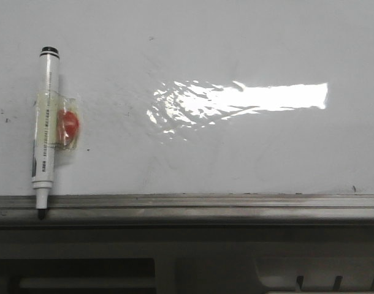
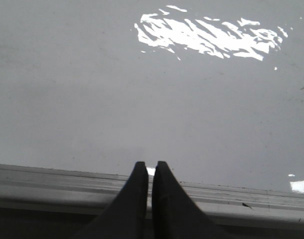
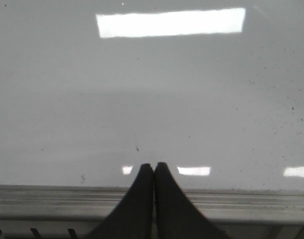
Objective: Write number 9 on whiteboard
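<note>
The whiteboard (image 1: pixel 236 153) is glossy white with faint smudges and a bright glare patch (image 1: pixel 248 98); no number 9 shows on it. A white marker pen (image 1: pixel 45 131) with a red blob (image 1: pixel 68 125) taped on lies on the board at the left, its black tip on the grey tray rail (image 1: pixel 205 205). My left gripper (image 2: pixel 150 165) is shut and empty, its tips over the rail (image 2: pixel 52 181). My right gripper (image 3: pixel 153 165) is shut and empty, over the rail (image 3: pixel 241 199). Neither gripper shows in the front view.
The board also fills the left wrist view (image 2: pixel 92 89) and the right wrist view (image 3: pixel 217 109), with specks and light reflections. Below the rail in the front view is a dark slotted surface (image 1: pixel 205 269).
</note>
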